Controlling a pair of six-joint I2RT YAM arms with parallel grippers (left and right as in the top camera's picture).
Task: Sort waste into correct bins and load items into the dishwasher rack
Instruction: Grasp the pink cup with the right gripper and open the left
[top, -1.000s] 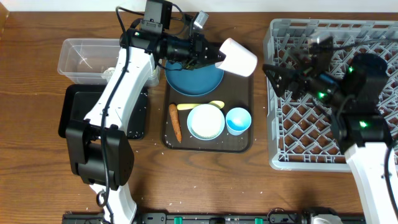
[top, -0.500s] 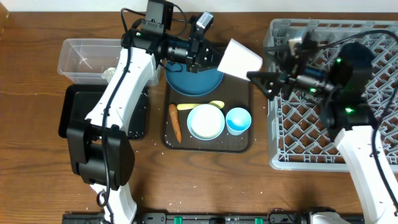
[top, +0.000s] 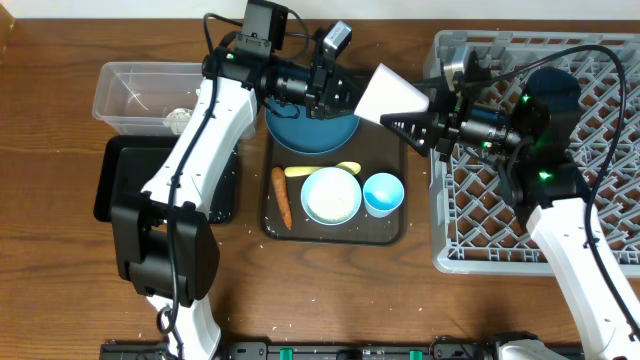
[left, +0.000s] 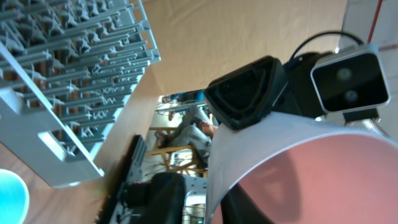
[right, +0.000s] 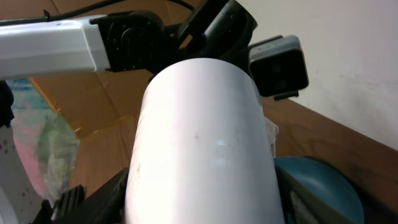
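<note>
I see the left gripper (top: 343, 90) letting go of the rim of the pale pink cup (top: 392, 95), which hangs in the air just beside the dishwasher rack (top: 600, 250) (its left edge). The right gripper (top: 407, 132) has its fingers closed on both sides of the cup.

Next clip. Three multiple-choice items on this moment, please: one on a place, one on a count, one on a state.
1. The carrot lies: A in the clear tub; B on the brown tray, left of the bowl; C in the rack.
2. Cups standing on the brown tray: A none; B two; C one.
3. The pale pink cup is: A held aloft by the right end effector; B upside down in the rack; C on the plate.
Key: B, it lies beside the bowl; C, only the light blue cup stands there; A, the end effector grips it.
</note>
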